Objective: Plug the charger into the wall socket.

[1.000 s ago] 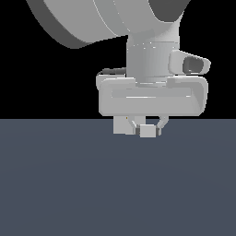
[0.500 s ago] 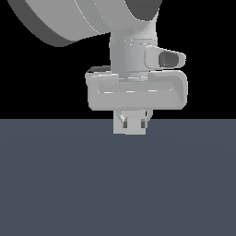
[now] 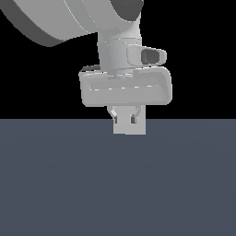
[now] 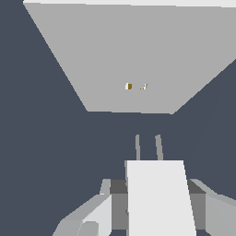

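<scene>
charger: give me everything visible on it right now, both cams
The charger is a small, near-white, matte rectangular block. Two thin grey prongs stick out of its front end, pointing toward the wall socket but still apart from it. The fingers clamp its sides, holding it above the dark floor. In the exterior view it shows as a pale block under the hand.

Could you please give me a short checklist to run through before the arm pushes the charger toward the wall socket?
1. Charger held between the fingers: ok; it sits clamped between them in both views.
2. Prongs point at the wall socket: ok; two thin prongs face the plate.
3. Prongs lined up with the socket's small yellowish holes: not ok; in the wrist view the holes sit off to one side of the prongs' line.
4. Gap between prongs and plate: not closed; dark floor shows between them.
5. Path between charger and socket: ok; nothing lies there.
</scene>
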Robot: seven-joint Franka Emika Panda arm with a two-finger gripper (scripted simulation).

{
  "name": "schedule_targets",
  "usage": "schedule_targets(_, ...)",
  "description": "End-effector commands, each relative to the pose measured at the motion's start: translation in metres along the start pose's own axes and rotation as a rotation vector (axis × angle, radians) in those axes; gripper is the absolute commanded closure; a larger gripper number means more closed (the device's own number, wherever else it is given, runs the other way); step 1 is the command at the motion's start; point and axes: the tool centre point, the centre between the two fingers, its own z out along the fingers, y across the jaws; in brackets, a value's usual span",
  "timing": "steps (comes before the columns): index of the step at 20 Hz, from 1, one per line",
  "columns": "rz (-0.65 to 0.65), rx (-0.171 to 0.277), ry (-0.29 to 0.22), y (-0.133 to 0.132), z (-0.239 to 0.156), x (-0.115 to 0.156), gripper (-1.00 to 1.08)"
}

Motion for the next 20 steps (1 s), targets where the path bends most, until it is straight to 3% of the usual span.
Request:
schedule_targets(1, 0.015, -0.006, -0.001, -0.004, -0.001, 0.002, 1.08)
schedule_targets(20, 0.031, -0.012, -0.003, -0.008, 0.002, 0.014, 1.08)
